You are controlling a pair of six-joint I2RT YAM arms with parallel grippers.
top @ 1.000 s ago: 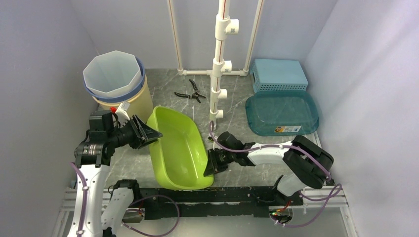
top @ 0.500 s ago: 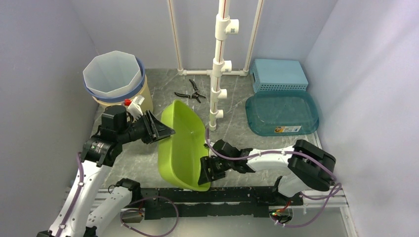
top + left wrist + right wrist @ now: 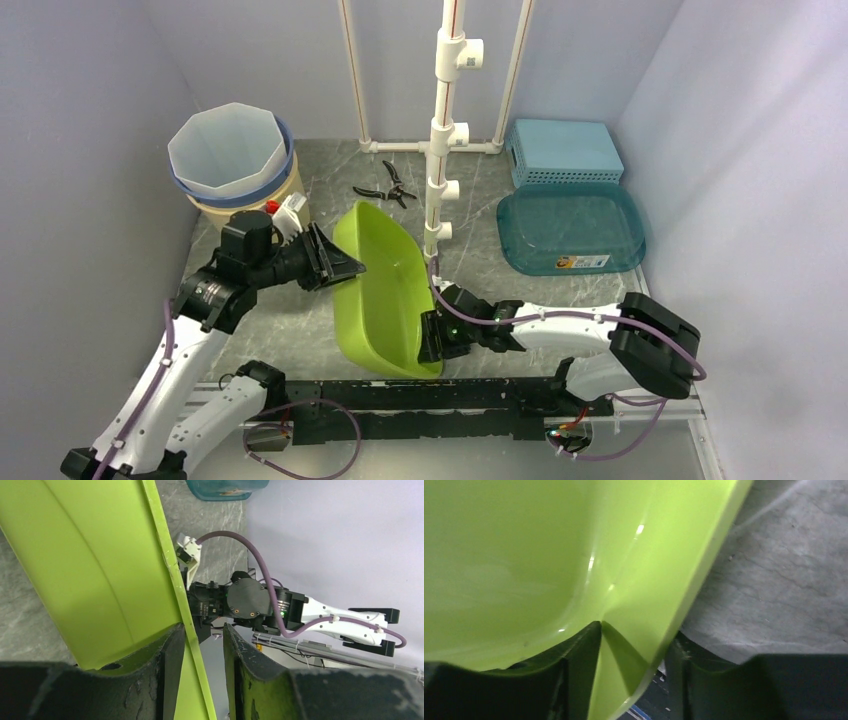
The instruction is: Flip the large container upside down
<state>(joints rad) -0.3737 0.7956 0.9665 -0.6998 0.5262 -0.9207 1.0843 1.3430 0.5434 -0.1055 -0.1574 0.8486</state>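
Green tub (image 3: pixel 385 290) rim within left tool (image 3: pixel 200 639)

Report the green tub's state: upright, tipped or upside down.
Tipped, not yet inverted. The green tub leans steeply, its left rim held high by the left gripper, its hollow facing right in the top view.

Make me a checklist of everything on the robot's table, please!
Surface: grey marbled table, no spills seen.
Job's things: green tub tipped up on its long side, not yet upside down.
Clutter: pliers, white bucket, blue basket, teal tray, none touching the tub.
Grippers: left gripper holds the tub's upper rim; right gripper has its fingers spread around the lower rim.
Cables: purple cables run along both arms, no snag seen.
Surroundings: white pipe frame at the back, pale walls.
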